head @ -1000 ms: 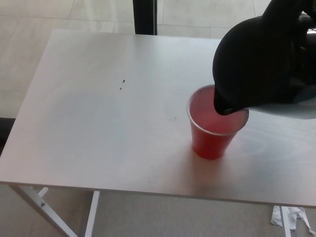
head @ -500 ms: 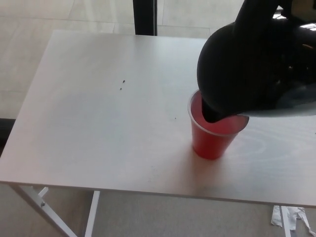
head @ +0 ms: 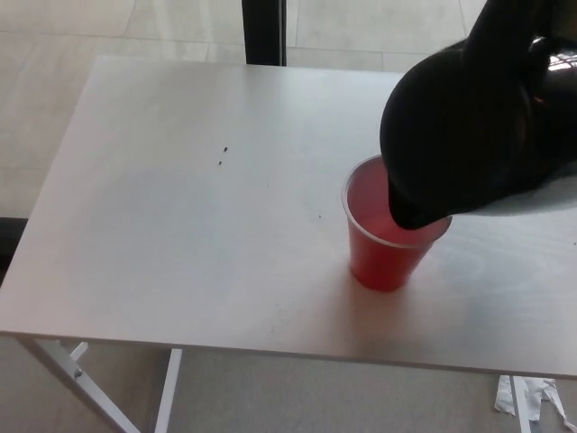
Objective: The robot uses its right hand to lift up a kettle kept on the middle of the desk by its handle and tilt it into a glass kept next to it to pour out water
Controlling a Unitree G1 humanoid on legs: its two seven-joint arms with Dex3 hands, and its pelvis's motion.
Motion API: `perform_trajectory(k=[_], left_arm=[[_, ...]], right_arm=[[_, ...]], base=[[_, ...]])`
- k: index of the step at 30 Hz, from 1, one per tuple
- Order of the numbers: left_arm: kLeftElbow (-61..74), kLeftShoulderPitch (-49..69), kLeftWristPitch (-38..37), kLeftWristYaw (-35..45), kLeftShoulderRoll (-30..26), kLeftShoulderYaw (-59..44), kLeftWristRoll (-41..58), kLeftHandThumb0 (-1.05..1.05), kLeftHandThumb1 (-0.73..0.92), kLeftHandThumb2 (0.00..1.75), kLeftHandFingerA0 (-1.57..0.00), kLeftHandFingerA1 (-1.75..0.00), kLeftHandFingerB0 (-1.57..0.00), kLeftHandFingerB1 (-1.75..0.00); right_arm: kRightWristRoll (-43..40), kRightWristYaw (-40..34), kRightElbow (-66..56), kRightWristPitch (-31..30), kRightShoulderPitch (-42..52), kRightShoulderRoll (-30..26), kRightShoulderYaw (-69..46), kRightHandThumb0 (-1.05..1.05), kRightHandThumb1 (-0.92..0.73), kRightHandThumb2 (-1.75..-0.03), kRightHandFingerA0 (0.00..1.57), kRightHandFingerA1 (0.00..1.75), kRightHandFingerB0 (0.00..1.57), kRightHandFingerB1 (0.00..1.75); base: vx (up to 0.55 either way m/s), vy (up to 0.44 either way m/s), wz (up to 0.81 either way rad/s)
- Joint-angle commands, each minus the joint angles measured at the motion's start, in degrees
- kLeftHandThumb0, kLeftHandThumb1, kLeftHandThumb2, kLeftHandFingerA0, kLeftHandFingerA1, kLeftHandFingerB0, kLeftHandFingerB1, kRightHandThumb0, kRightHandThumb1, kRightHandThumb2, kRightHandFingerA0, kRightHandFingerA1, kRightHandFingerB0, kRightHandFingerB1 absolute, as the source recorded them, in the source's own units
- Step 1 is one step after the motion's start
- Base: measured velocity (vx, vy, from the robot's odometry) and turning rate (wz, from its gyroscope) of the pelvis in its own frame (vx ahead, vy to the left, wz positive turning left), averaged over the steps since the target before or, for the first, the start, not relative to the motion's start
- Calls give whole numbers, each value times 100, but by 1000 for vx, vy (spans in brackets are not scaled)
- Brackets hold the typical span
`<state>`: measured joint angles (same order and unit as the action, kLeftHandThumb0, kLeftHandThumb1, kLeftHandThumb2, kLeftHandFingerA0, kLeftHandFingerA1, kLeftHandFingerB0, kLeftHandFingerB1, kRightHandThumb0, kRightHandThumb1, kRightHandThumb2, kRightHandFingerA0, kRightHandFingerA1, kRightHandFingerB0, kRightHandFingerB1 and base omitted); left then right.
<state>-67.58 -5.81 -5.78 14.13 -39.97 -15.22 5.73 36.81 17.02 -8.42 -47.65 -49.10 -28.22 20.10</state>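
A black kettle [head: 469, 135] hangs in the air at the right of the head view, tilted down to the left. Its spout [head: 406, 215] dips just inside the rim of a red plastic cup [head: 388, 257] standing on the white desk [head: 180, 207]. The cup's inside looks pinkish; I cannot make out a stream of water. My right hand [head: 541, 36] is a dark shape at the top right, merging with the kettle's handle and holding it up. The kettle hides the cup's far right rim. My left hand does not show.
A black post [head: 264, 32] stands behind the desk's far edge. Two small dark specks [head: 223, 155] lie on the desk's left half. White desk legs [head: 72, 374] and paper scraps [head: 532, 397] show on the floor below the front edge.
The kettle first swung left and lower over the cup, then eased back to the right. The cup has stayed in place.
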Motion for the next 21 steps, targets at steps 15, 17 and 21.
perform_trajectory(k=[15, 17, 21], left_arm=[[31, 14, 27, 43, -28, -63, 24, -71, 87, 65, -69, -57, -49, -55], [37, 1, 36, 36, -31, -43, 1, -70, 87, 66, -69, -57, -49, -55], [14, -33, 89, 30, -41, -23, -20, -69, 87, 66, -68, -56, -48, -53]], right_arm=[[407, 152, 56, 148, -161, 372, 153, -28, -64, -87, 89, 175, 66, 148], [425, 159, 92, 191, -141, 358, 134, -27, -60, -89, 115, 175, 74, 140], [451, 171, 183, 250, -134, 332, 123, -28, -62, -90, 90, 175, 68, 129]], base=[[0, 0, 0], [0, 0, 0], [0, 0, 0]])
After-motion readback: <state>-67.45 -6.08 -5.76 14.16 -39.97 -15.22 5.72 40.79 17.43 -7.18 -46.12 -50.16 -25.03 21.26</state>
